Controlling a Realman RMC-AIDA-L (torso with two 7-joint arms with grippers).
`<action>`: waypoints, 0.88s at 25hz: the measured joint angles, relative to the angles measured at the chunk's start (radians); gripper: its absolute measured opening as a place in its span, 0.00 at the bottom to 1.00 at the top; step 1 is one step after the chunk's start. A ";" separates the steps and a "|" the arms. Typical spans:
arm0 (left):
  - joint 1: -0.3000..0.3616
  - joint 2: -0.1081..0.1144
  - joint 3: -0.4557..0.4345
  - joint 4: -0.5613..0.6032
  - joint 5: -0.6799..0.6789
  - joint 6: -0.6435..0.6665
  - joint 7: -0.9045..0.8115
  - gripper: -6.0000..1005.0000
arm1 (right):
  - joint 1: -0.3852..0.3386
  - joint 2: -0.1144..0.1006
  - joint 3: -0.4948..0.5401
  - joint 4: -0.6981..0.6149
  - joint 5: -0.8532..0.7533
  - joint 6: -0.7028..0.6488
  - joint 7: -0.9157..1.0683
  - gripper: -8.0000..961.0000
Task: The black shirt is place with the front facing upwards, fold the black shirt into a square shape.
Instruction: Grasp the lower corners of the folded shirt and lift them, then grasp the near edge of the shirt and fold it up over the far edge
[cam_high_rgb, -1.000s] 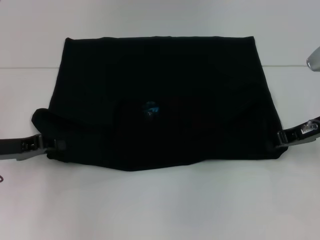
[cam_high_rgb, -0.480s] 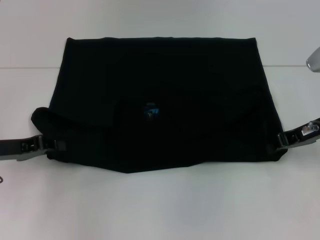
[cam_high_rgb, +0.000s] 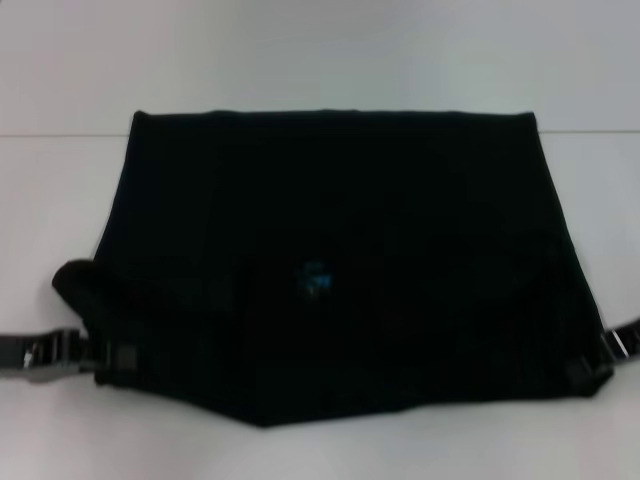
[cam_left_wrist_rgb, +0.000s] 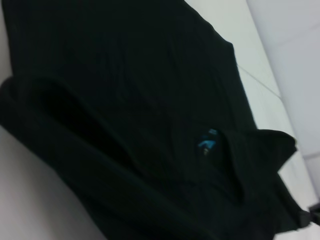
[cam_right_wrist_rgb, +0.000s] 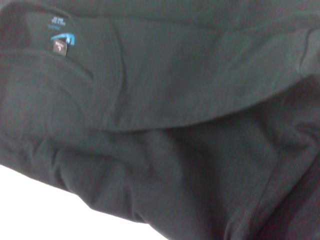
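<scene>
Shirt (cam_high_rgb: 340, 250) lies on the white table (cam_high_rgb: 300, 60), folded to a broad black slab: far edge straight, near edge sagging to a blunt point at centre. Cloth is matte, soft, with faint ribs; seams and an overlapped layer show in the right wrist view. Blue neck label (cam_high_rgb: 313, 280) sits near the middle of the upper layer. A sleeve (cam_high_rgb: 85, 285) bulges out as a rounded loop at the left near corner. Left gripper (cam_high_rgb: 105, 357) comes in low and level from the left, at the shirt's near left corner, jaws pinched on the cloth. Right gripper (cam_high_rgb: 590, 365) comes in from the right at the near right corner, likewise closed on the hem.
</scene>
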 joint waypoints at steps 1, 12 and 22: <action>0.005 0.003 0.000 0.000 0.006 0.026 -0.001 0.03 | -0.011 -0.004 0.001 0.000 0.000 -0.034 -0.010 0.03; 0.034 0.020 -0.001 0.001 0.200 0.286 -0.005 0.03 | -0.105 -0.019 0.002 0.001 0.001 -0.235 -0.091 0.03; -0.040 0.023 -0.049 -0.007 0.202 0.276 -0.018 0.03 | -0.089 -0.011 0.116 0.052 0.005 -0.238 -0.130 0.03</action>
